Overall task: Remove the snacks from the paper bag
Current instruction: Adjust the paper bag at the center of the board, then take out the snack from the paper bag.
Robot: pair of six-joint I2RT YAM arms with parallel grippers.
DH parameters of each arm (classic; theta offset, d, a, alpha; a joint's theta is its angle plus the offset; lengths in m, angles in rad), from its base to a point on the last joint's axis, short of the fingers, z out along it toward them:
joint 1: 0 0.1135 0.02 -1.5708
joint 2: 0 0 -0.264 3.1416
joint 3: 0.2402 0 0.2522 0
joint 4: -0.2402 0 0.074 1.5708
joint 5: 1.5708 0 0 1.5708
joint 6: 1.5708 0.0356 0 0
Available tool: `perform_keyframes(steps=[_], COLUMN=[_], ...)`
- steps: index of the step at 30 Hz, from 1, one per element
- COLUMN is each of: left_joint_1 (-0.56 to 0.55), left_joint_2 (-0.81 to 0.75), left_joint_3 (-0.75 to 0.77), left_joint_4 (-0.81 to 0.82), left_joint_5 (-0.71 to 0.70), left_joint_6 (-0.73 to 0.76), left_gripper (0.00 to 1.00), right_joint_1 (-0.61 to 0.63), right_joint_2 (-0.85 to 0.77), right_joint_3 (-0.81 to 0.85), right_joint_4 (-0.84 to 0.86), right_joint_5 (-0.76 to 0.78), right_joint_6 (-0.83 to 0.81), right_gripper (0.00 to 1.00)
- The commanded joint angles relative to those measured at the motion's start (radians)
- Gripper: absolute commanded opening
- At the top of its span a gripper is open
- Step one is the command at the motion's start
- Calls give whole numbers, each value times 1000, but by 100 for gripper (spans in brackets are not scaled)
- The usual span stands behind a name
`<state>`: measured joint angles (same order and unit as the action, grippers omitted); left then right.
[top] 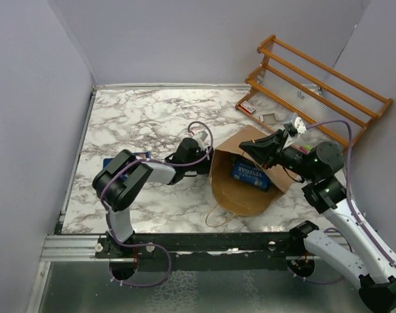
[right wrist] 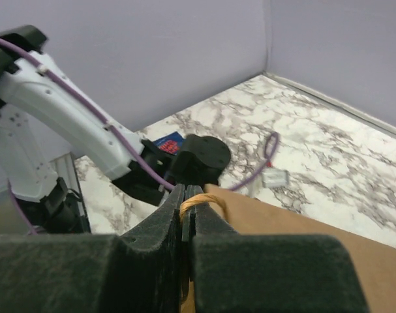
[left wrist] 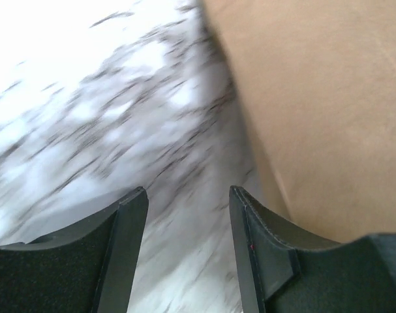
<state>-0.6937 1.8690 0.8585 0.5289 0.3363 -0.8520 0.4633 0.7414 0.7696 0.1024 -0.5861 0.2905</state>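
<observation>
The brown paper bag [top: 246, 195] lies in the middle of the marble table with its mouth raised. A blue snack packet [top: 250, 175] with white print shows inside it. My right gripper [top: 246, 151] is shut on the bag's twisted-paper handle [right wrist: 201, 201] at the upper rim, with the bag [right wrist: 302, 241] below it. My left gripper [top: 203, 164] is open and empty, low over the table just left of the bag [left wrist: 315, 98]; only marble shows between its fingers [left wrist: 127, 215]. Another blue packet [top: 143, 155] lies on the table, partly hidden by the left arm, and also shows in the right wrist view [right wrist: 168, 140].
A wooden slatted rack [top: 315, 85] leans at the back right, with a small red-and-white packet [top: 248, 107] by its foot. The bag's second handle loop [top: 214, 218] lies on the table at the near side. Walls close the left, back and right.
</observation>
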Motion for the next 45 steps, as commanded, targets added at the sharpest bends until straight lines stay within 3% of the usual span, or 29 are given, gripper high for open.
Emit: perform_keyframes(steps=[1, 5, 9, 13, 16, 21, 26, 31, 41, 45], left_joint_1=[79, 92, 67, 0, -52, -177, -425, -575, -606, -582], left_joint_2=[-216, -529, -889, -1159, -1238, -1123, -921, -690, -301, -218], left_joint_3=[-193, -329, -401, -444, -475, -427, -330, -238, -86, -77], left_joint_4=[-16, -192, -298, -282, -210, -141, -160, -87, 84, 174], left_joint_5=[-62, -155, -149, -108, -71, -56, -360, -577, -707, -729], left_joint_6=[68, 174, 267, 347, 376, 460, 606, 715, 951, 1037], left_gripper=[57, 64, 73, 78, 79, 72, 66, 60, 61, 69], right_joint_1=[1, 1, 1, 2, 1, 1, 1, 1, 1, 1], right_joint_2=[-2, 12, 27, 49, 59, 50, 46, 41, 30, 23], right_joint_3=[-36, -34, -31, -13, 6, 18, 38, 45, 67, 69], right_joint_4=[-22, 1, 26, 37, 28, 26, 7, 12, -1, -8], right_joint_5=[112, 96, 110, 112, 114, 126, 141, 138, 133, 136], right_joint_6=[-18, -27, -22, -23, -28, -32, -34, -28, -30, -32], right_gripper=[2, 2, 2, 2, 2, 2, 2, 2, 2, 2])
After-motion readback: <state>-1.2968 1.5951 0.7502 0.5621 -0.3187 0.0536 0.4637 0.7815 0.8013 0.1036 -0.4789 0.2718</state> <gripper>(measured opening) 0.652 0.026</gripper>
